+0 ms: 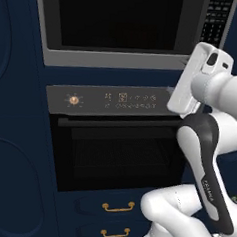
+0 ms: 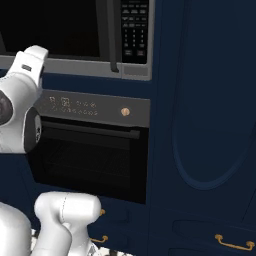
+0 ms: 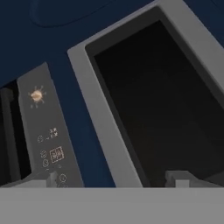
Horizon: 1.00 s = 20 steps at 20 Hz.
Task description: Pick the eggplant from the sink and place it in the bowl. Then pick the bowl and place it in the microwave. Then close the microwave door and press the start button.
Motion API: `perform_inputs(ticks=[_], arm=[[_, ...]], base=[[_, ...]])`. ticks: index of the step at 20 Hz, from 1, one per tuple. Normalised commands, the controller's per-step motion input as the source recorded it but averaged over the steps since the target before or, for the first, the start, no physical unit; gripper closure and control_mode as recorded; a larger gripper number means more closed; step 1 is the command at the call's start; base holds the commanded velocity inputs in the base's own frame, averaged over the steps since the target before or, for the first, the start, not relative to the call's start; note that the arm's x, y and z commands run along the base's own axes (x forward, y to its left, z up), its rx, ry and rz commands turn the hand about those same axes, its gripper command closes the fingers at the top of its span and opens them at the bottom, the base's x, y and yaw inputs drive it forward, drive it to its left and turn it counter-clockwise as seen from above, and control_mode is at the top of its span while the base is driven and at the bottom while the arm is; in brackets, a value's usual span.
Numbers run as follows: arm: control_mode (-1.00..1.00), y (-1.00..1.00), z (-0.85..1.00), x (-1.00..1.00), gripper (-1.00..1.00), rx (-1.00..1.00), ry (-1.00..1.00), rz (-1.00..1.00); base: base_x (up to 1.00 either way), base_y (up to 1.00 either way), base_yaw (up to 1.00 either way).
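gripper (image 3: 113,177) fingers apart, blocky grey tips | microwave door (image 3: 153,96) flat black window, matte grey frame

The robot arm (image 1: 207,162) is white and round, with shiny black joint covers and a flat white hand (image 1: 191,80).

We count one microwave (image 1: 117,27) with one keypad panel (image 2: 134,30) and one closed microwave door (image 2: 50,27), and directly below the microwave one oven (image 1: 116,140) with two brass knobs (image 1: 74,100) and one long dark handle bar (image 2: 90,130). Below the oven we see two drawers, each with one brass handle (image 1: 118,207), and one more brass handle (image 2: 234,243) low to the oven's right.
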Motion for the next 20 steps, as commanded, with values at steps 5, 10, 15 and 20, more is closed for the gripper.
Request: perform_inputs(ticks=[5,10,15,20], arm=[[-1.00,-0.24,0.00,-0.13,-1.00,0.06,0.00,-0.17],[-1.00,-0.71,0.00,-0.18,-1.00,0.25,0.00,-0.20],[-1.00,-0.29,0.00,-0.15,-1.00,0.31,0.00,-0.25],[-1.00,-0.56,0.06,-0.10,-1.00,0.39,0.00,-0.14]], base=[[0.00,0.00,0.00],[0.00,0.00,0.00],[0.00,0.00,0.00],[0.00,0.00,0.00]])
